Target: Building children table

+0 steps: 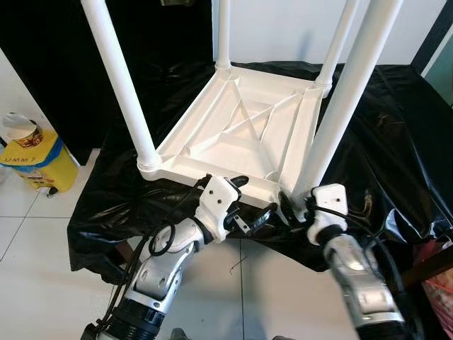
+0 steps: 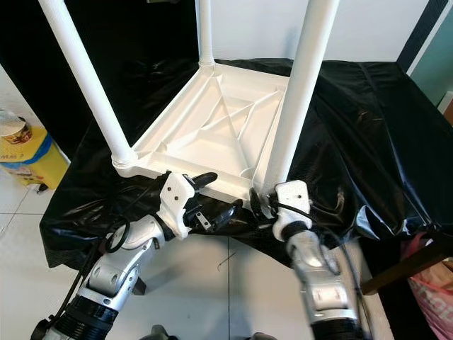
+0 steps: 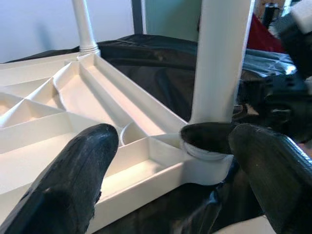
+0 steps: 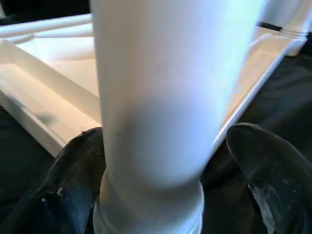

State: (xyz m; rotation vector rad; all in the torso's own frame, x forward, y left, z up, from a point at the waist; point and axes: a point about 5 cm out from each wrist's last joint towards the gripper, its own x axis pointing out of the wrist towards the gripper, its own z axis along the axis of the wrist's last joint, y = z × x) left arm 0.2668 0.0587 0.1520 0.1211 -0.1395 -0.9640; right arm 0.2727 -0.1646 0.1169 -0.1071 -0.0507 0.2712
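Observation:
A white plastic children's table (image 1: 244,124) lies upside down on a black sheet, with its legs pointing up. My left gripper (image 1: 250,200) is open at the table's front edge, one finger over the rim and one below it. In the left wrist view its fingertips (image 3: 78,180) frame the corner socket where the near right leg (image 3: 219,58) stands. My right gripper (image 1: 292,207) is open at the base of that near right leg (image 1: 343,106). In the right wrist view the leg (image 4: 156,97) stands between the two fingers (image 4: 73,180); one seems to touch it and the other is apart.
The black sheet (image 1: 396,127) drapes over the work surface and hangs past its front edge. A yellow container (image 1: 37,161) stands on the tiled floor at the left. A pink bag (image 1: 442,283) and a wooden bar (image 2: 403,263) are at the lower right.

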